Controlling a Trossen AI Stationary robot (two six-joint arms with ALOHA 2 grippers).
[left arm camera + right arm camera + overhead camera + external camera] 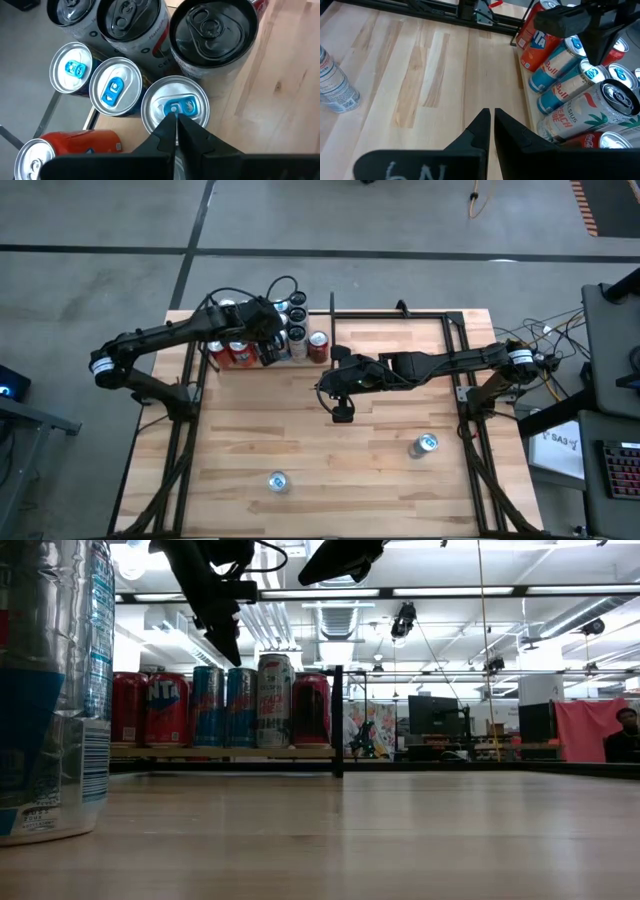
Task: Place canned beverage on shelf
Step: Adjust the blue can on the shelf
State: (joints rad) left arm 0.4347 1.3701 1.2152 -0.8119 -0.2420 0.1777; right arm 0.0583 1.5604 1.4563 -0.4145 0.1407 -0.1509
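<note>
Shelf (pixel 262 365) at far left of the table, already carrying a row of upright cans (pixel 230 705), red and blue ones plus a pale taller one.

Left gripper (pixel 268 340) hangs directly over that row, fingers pressed together, nothing between them. In its wrist view the tips sit just above the lid of a silver-topped can (pixel 175 107) with a blue tab.

Right gripper (pixel 342 414) sits mid-table, fingers also pressed together and empty, pointing toward the left side of the table.

Two loose cans stand upright (long axis vertical) on the near part of the table, well apart from both grippers: one near centre (pixel 277 481), one near right (pixel 425 445).

Judgement: the near-right can lies nearer the right gripper, off to its right and toward the near edge. The right arm looks best placed to fetch it. Fingers must spread first, then close on the can's side.
</note>
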